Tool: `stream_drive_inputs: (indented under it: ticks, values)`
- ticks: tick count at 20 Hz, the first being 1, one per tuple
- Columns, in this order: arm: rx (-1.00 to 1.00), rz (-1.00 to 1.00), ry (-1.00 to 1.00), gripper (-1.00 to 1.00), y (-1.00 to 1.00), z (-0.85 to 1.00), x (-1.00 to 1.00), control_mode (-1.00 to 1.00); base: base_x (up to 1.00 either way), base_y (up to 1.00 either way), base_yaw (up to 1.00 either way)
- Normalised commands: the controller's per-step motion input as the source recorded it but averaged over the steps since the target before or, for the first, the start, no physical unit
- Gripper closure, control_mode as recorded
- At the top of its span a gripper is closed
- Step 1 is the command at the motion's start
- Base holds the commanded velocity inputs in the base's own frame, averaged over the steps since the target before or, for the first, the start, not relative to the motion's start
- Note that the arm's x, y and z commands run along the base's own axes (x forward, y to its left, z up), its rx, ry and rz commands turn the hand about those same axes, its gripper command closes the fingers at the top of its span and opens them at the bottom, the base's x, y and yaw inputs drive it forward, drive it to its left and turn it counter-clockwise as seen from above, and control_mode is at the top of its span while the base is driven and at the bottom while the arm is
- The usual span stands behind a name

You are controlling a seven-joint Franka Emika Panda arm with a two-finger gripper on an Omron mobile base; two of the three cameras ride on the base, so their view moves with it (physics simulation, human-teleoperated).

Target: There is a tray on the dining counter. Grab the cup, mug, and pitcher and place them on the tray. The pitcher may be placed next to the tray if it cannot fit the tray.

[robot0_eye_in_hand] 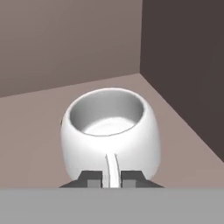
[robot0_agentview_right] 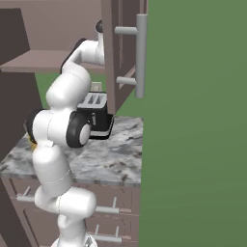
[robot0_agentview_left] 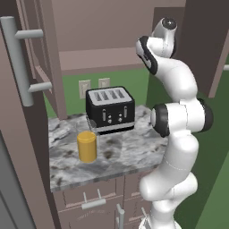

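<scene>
The white mug stands on a brown cabinet shelf, close in front of the hand camera, with its open top showing. Its thin white handle runs down between my two dark fingertips. My gripper is shut on that handle, with the jaws tight against its sides. The yellow-orange pitcher stands on the small marbled counter, left of the black toaster's front. A sliver of the pitcher shows behind my arm. The arm reaches up into the wall cabinet.
A black toaster sits at the back of the small counter. An open cabinet door with a grey bar handle hangs at the left. The cabinet's dark side wall is close to the right of the mug. Drawers lie below the counter.
</scene>
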Motion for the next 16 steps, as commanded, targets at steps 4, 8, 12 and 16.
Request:
stream_drive_inputs:
  ticks: [4,8,12,16]
  values:
    - [0.00,-0.01,-0.09,1.00,0.01,-0.24,-0.40,-1.00,0.00,0.00,0.00]
    - [-0.01,-0.02,-0.21,1.00,0.05,-0.13,-0.84,-1.00,0.00,0.00,0.00]
    - [-0.08,-0.01,-0.27,1.00,0.30,-0.03,-1.00,-1.00,0.00,0.00,0.00]
    - [-0.04,0.00,-0.11,1.00,0.47,0.02,-1.00,-1.00,0.00,0.00,0.00]
